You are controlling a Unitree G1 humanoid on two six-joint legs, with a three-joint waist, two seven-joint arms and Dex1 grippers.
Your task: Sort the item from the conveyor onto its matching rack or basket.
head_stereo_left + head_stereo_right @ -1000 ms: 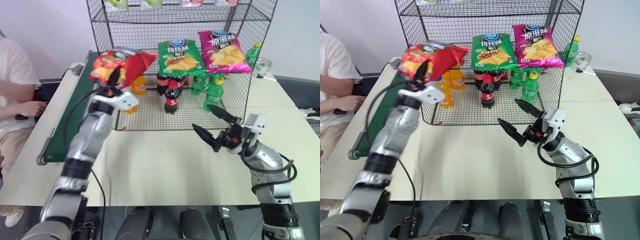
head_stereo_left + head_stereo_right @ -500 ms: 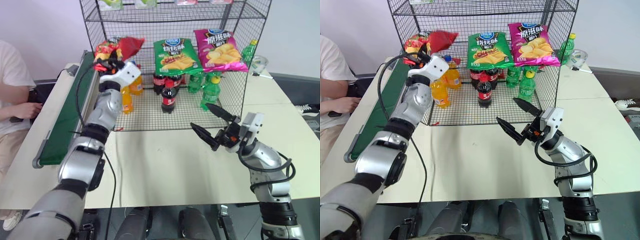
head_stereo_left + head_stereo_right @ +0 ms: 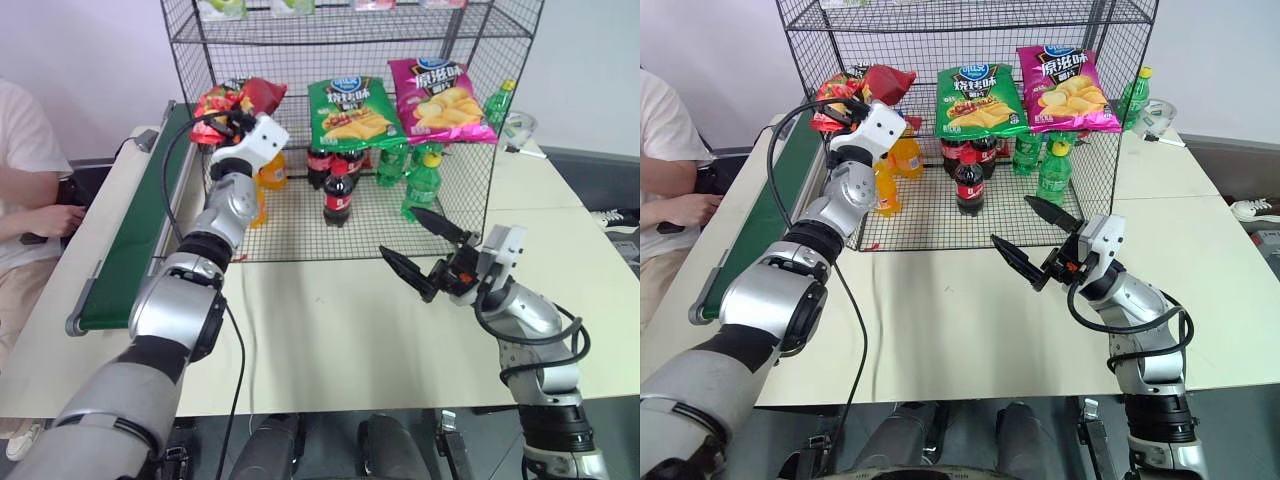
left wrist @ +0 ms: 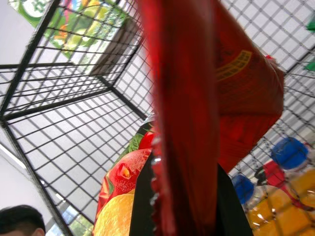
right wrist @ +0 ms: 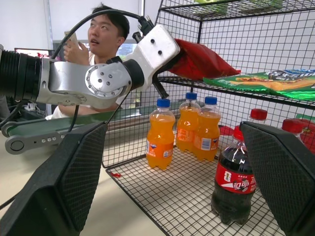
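Observation:
The item, a glossy red crisp bag point(image 3: 240, 98), is pinched in my left gripper point(image 3: 228, 124), which is shut on its lower edge. The bag sits at the left end of the middle shelf of the black wire rack point(image 3: 200, 60), beside a green bag point(image 3: 358, 112). Whether it rests on the shelf wire I cannot tell. Close up, the left wrist view has the red bag point(image 4: 197, 98) against the rack's grid. The dark green conveyor point(image 3: 130, 240) runs along the table's left side. My right gripper point(image 3: 397, 231) hangs open over the table in front of the rack, holding nothing.
A pink bag point(image 3: 445, 100) lies right of the green one. On the rack's bottom tier stand orange bottles point(image 5: 160, 135), cola bottles point(image 3: 342, 195) and green bottles point(image 3: 425, 185). A person point(image 3: 30, 170) sits beyond the conveyor at the left. The cream table point(image 3: 320, 340) lies below.
My left arm has stretched forward and carried the red bag from in front of the rack into its middle shelf at the left end. The right arm has kept still.

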